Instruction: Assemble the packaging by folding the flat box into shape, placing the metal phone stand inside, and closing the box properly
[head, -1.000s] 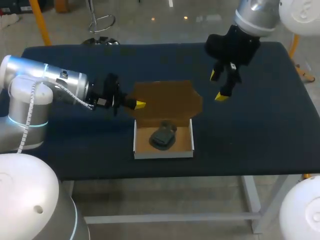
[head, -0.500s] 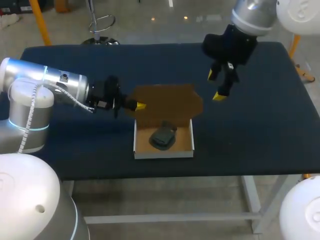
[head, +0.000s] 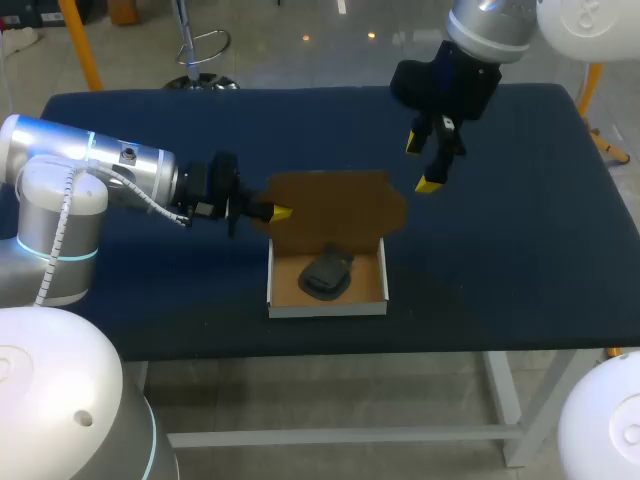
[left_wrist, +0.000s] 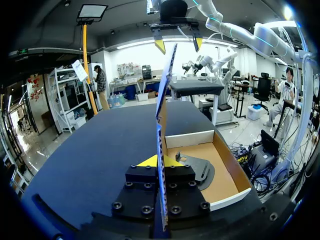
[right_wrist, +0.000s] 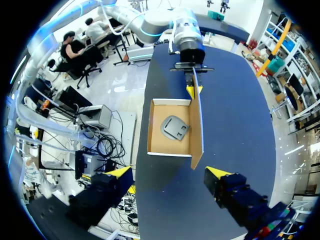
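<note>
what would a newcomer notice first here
The open cardboard box at the middle of the dark table, its brown lid raised and a dark phone stand lying inside. The left end effector is shut on the lid's edge, while the right end effector hangs open in the air beyond the lid.

- The worktop (head: 530, 260) was a dark, cloth-covered surface on a white frame.
- 1 open cardboard box (head: 327, 307) sat directly on it, near the middle of the front edge, with its brown lid (head: 335, 205) raised at the back.
</note>
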